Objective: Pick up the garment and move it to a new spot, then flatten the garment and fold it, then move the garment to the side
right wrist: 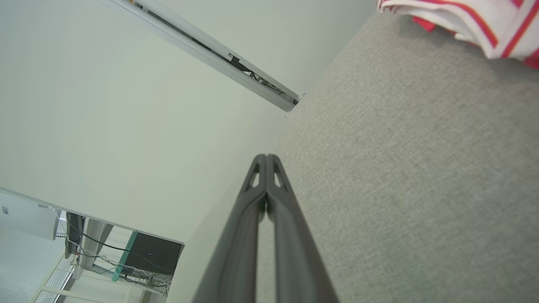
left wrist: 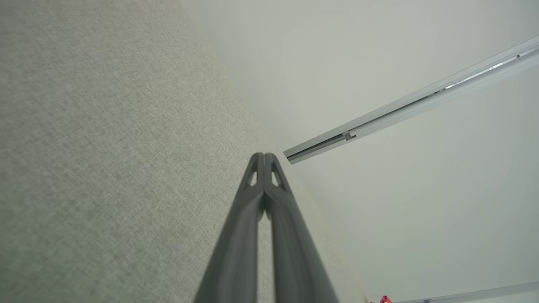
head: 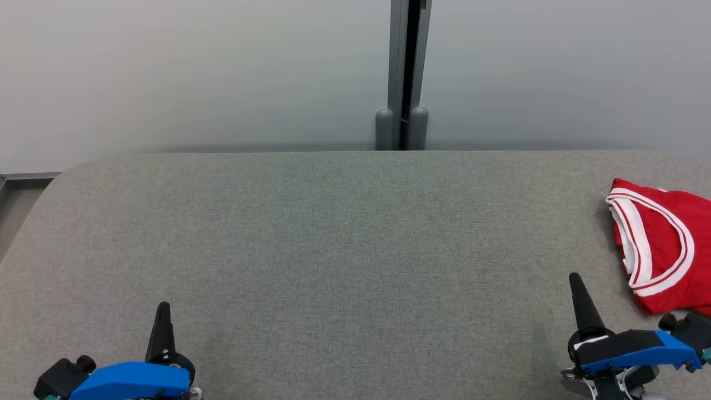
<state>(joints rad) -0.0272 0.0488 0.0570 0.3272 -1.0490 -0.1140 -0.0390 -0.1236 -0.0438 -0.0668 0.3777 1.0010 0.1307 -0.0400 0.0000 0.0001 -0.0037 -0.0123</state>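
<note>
Garment: red garment [head: 669, 250] with white, red-lined trim, lying folded at the right of the table [head: 333, 250], about midway between near and far; the frame's right edge cuts it off.
Garment trim: a curved banded opening faces left, with white inner cloth showing under it.
Garment contact: it rests on the table and no fingers are on it.
Left gripper: left gripper [head: 163, 308] sits at the near left, its finger pointing to the far side, low over bare cloth.
Left jaws: together, with the tips meeting in the left wrist view and nothing between them.
Right gripper: right gripper [head: 575, 280] sits at the near right, just left of the garment's near corner, its finger leaning slightly left.
Right jaws: together, with the tips pressed to each other in the right wrist view and nothing held.
Right gripper and garment: the fingers stand apart from the cloth; the black and blue body lies just beside the garment's near hem, and I cannot tell whether they touch.
Table: grey woven fabric top with rounded far corners.
Wall: a pale wall [head: 194, 72] runs behind the far edge.
Post: a grey upright post [head: 408, 66] with a dark slot stands at the far centre, just behind the table.
Beyond the table: the right wrist view shows a dark box [right wrist: 151, 256] with cables, well off the table.
</note>
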